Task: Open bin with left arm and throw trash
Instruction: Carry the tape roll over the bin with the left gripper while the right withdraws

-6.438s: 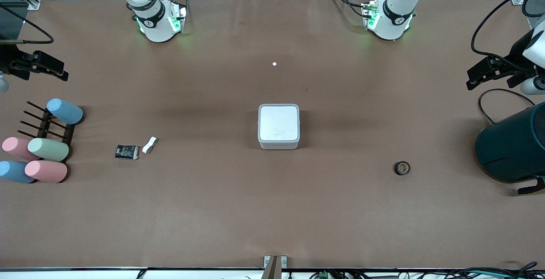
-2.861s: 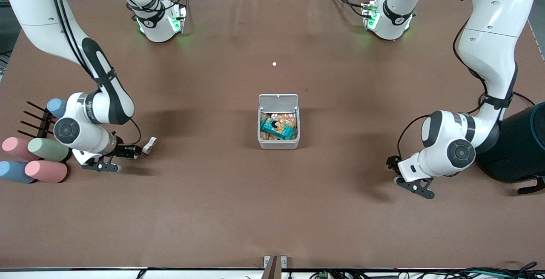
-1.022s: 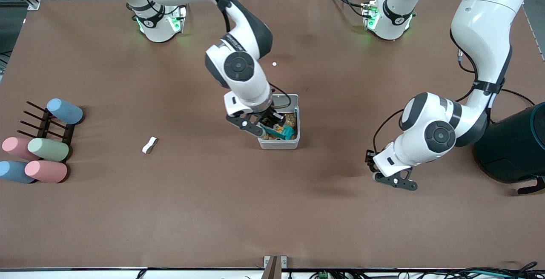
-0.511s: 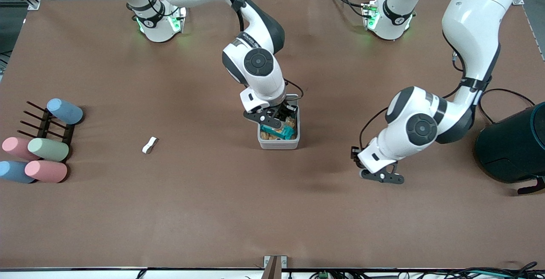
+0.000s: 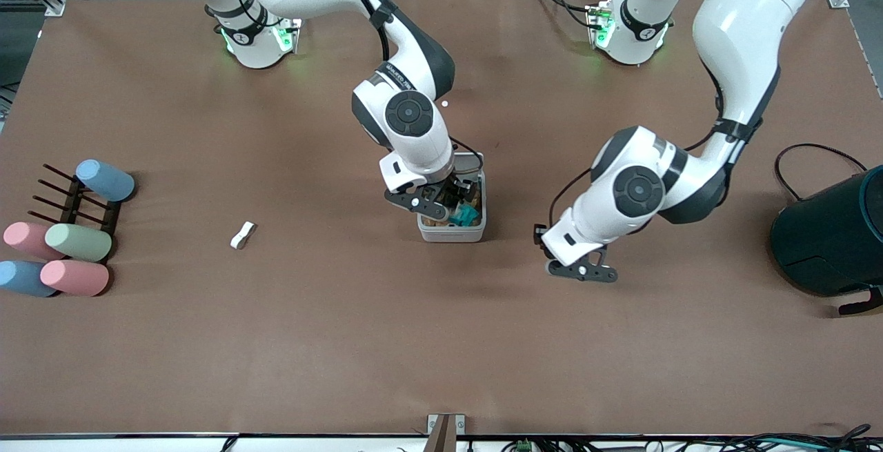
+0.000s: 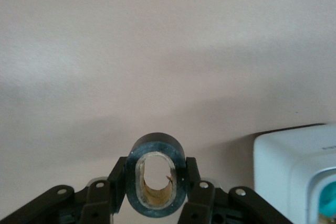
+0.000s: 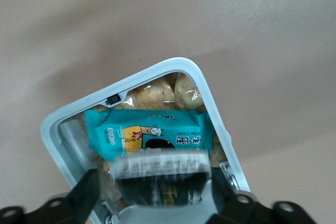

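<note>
The white-grey bin [image 5: 452, 234] stands mid-table with its lid [image 5: 466, 158] raised. It holds a teal packet [image 7: 152, 135] and snack bags. My right gripper [image 5: 441, 203] hangs over the bin's opening, fingers open. The black snack packet [image 7: 163, 182] with its white edge lies blurred and loose between them. My left gripper [image 5: 583, 271] is over the table beside the bin, toward the left arm's end, shut on the black tape ring [image 6: 156, 182], which is squeezed into an oval. The bin's corner [image 6: 294, 171] shows in the left wrist view. The white wrapper piece [image 5: 242, 234] lies toward the right arm's end.
Pastel cylinders [image 5: 76, 241] lie on and around a dark rack [image 5: 69, 197] at the right arm's end. A large dark teal round container [image 5: 835, 238] stands at the left arm's end. A tiny white dot [image 5: 445, 103] lies farther from the front camera than the bin.
My right gripper has opened over the bin, and the snack packet has come loose between its fingers. My left arm has carried the tape ring closer to the bin.
</note>
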Robot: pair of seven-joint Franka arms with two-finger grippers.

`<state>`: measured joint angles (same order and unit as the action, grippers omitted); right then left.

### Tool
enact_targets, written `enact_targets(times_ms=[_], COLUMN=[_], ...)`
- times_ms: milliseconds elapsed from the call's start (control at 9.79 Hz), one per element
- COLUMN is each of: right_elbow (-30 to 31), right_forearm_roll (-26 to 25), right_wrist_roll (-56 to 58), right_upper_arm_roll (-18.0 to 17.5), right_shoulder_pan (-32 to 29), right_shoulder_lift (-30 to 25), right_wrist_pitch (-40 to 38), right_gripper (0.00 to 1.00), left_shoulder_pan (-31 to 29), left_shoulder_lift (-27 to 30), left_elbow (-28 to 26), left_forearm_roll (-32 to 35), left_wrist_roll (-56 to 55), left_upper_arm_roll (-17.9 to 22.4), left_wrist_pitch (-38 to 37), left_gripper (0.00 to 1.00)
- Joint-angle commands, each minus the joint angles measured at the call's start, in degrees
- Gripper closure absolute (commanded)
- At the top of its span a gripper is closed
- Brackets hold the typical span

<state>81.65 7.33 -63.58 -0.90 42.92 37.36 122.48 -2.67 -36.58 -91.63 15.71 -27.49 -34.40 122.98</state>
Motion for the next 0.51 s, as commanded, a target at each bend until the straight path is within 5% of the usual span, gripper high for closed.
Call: enact_targets(times_ms=[0,409], right_elbow=[-0.62,4.88], right_forearm_roll=[0.40,0.40], right_wrist_roll=[0.47,2.74], right_upper_arm_roll=[-0.15,-0.15], right_shoulder_pan=[-0.91,-9.66], right_shoulder_lift=[-0.54,-8.15], right_wrist_pitch=[-2.07,-8.57], right_gripper=[0.00,0.00], left_shoulder_pan=[2.66,7.41], left_shoulder_lift=[0.98,0.98], left_elbow=[0.04,1.27], left_forearm_roll=[0.46,0.20], left_wrist_roll=[-5.87,-14.94], left_upper_arm_roll=[-0.40,-1.27], left_wrist_pitch=[-0.99,-0.99], left_gripper=[1.00,1.00])
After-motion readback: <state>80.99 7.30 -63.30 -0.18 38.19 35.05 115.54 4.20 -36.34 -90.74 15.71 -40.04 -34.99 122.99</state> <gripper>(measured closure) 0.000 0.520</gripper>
